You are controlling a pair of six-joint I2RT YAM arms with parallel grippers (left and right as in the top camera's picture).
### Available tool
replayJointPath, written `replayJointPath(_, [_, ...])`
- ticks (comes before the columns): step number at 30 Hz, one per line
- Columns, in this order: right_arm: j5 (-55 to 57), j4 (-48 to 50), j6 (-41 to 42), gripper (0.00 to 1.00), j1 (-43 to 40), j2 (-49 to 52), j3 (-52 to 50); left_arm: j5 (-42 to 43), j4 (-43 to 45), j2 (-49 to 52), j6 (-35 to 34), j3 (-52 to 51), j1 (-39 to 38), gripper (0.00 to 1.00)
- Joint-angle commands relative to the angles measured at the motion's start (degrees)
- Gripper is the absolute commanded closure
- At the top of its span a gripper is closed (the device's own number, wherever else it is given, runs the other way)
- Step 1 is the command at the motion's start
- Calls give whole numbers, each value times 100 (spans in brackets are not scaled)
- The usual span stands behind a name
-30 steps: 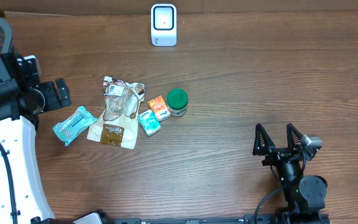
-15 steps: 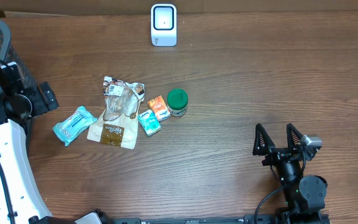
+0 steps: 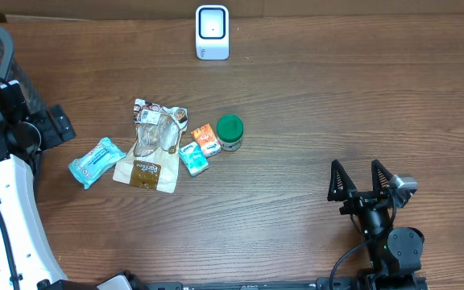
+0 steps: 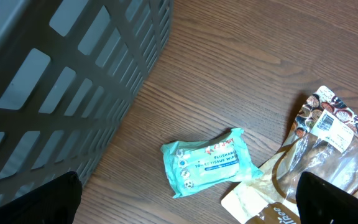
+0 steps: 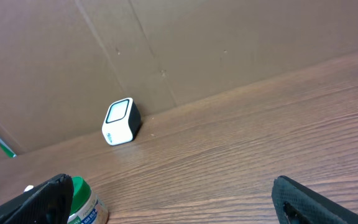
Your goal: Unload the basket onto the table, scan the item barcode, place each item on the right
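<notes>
Pick-up not yet begun: left gripper and right gripper both wide, empty; you next lower the left onto the tissue pack, then carry it to the scanner.

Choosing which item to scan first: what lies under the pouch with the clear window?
Only the table lies under the cream-and-brown pouch with the clear window; its upper part is uncovered, showing printed pictures and a white label.
</notes>
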Motion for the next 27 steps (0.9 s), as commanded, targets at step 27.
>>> replayJointPath(27, [-2376, -1360, -645, 0, 17, 1622, 2476, -81, 26, -74, -125, 22, 72, 0])
